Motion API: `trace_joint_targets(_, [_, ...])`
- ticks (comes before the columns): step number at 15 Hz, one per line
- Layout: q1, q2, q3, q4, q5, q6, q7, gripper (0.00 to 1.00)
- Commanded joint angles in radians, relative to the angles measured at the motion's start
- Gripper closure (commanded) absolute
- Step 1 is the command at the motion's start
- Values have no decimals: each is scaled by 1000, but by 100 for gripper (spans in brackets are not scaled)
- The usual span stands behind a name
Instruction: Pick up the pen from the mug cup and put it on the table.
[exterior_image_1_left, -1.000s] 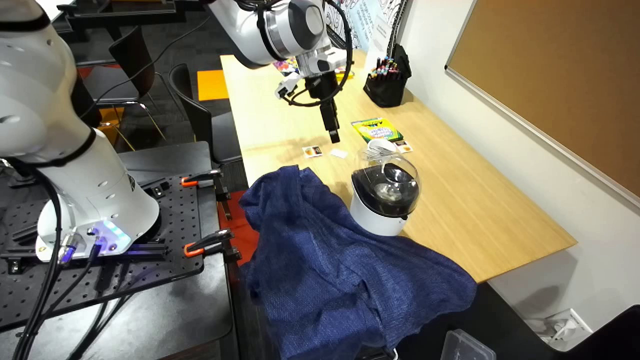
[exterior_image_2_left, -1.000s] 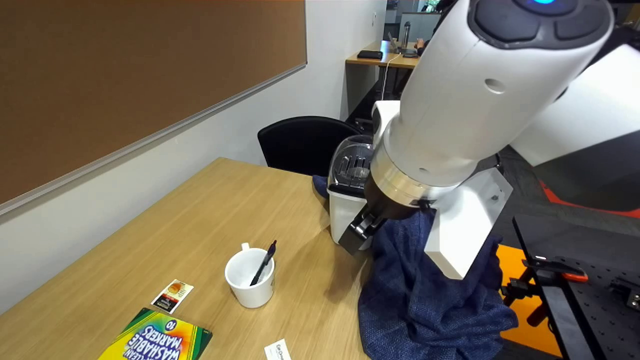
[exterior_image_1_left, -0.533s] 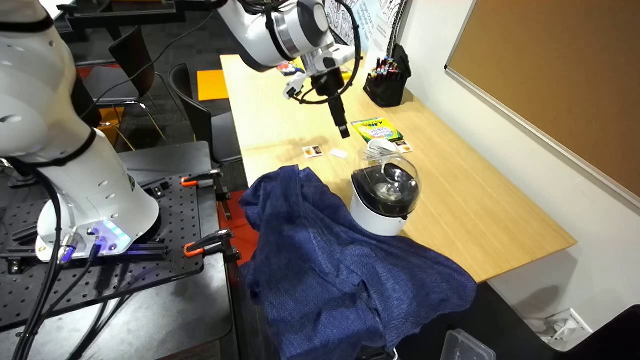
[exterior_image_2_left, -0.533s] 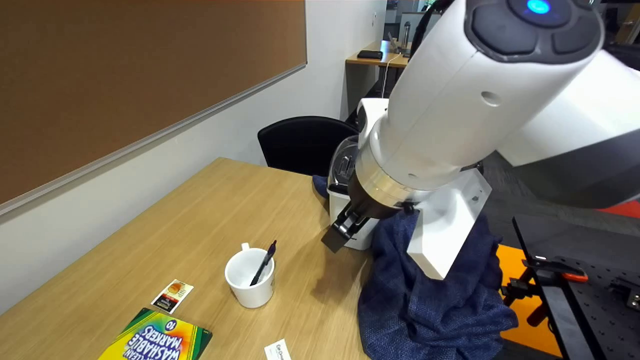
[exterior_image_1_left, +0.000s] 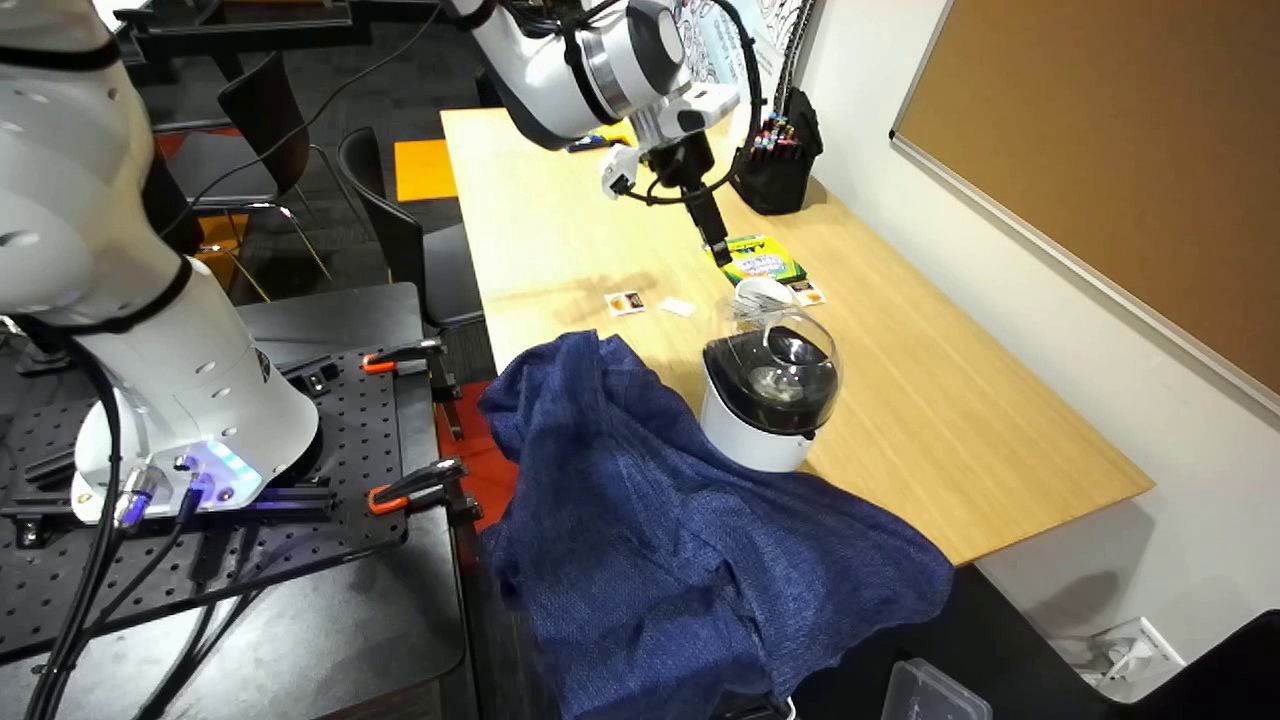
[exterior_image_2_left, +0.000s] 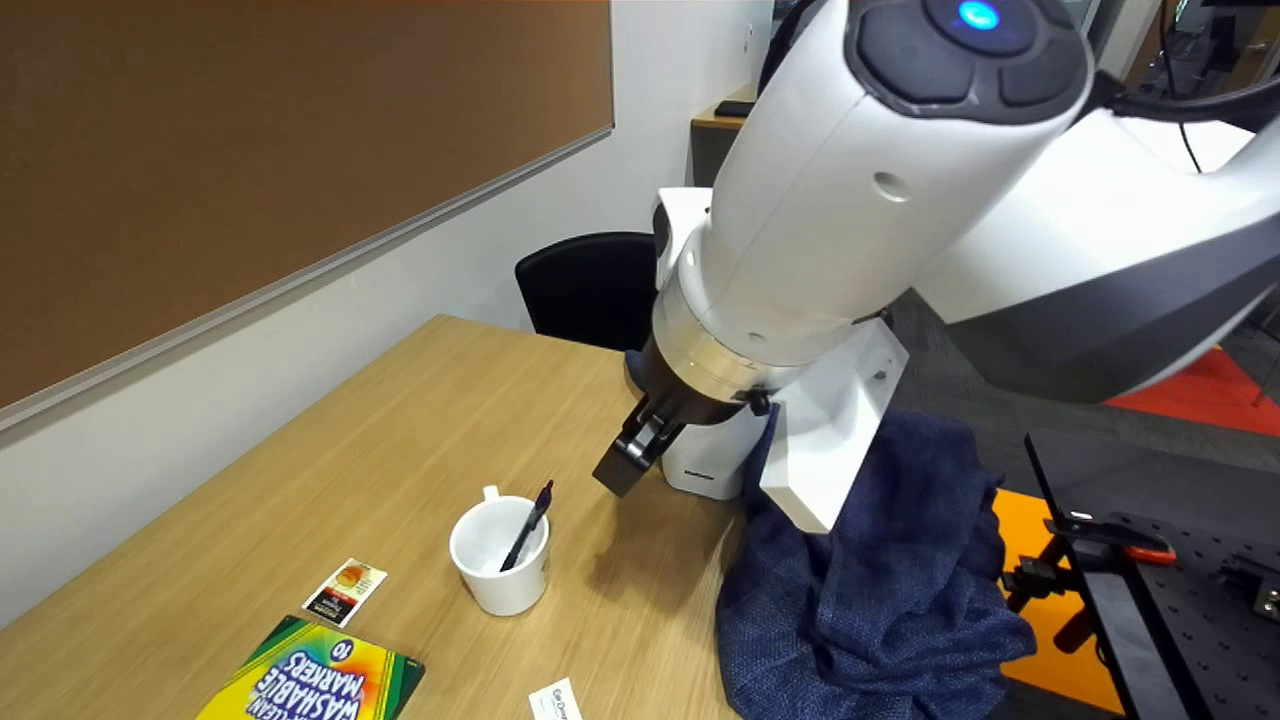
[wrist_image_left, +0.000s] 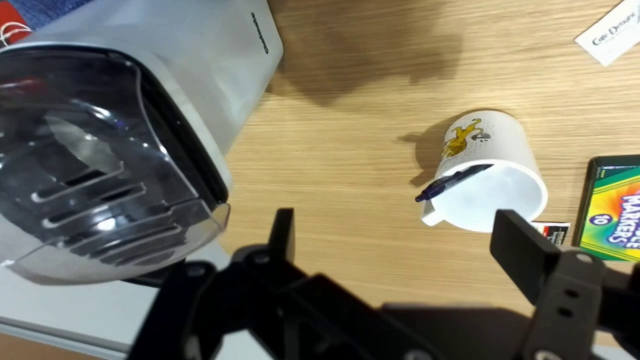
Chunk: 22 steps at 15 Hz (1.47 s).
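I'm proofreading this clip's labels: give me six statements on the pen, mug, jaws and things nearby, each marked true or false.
1. The pen leans inside the white mug. True.
2. The jaws are shut on the pen. False: they stand open, away from it.
3. The marker box lies apart from the mug. True.
4. The mug lies on its side. False: it stands upright on the table.
5. The white appliance has a clear cover. True.
6. A blue cloth covers the mug. False: the mug is uncovered.

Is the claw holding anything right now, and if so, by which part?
Nothing is held: the claw stands open, and the pen leans untouched in the mug.
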<state>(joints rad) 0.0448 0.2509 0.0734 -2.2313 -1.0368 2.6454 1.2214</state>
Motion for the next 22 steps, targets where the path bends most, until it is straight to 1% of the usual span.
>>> trace_joint_targets(1, [-29, 22, 2, 30, 16, 48, -108, 0])
trace_joint_targets(4, [-53, 24, 15, 36, 55, 70, -246, 0])
trace_joint_targets(10, [-68, 36, 50, 64, 189, 51, -596, 0])
trace_joint_targets(14, [-70, 63, 72, 105, 291, -4, -805, 0])
trace_joint_targets(15, [-10, 72, 15, 116, 352, -22, -884, 0])
trace_joint_targets(17, [11, 94, -6, 146, 391, -78, -971, 0])
trace_joint_targets(19, [35, 118, -29, 181, 394, -135, -1036, 0])
trace_joint_targets(22, [65, 155, -53, 233, 365, -213, -1115, 0])
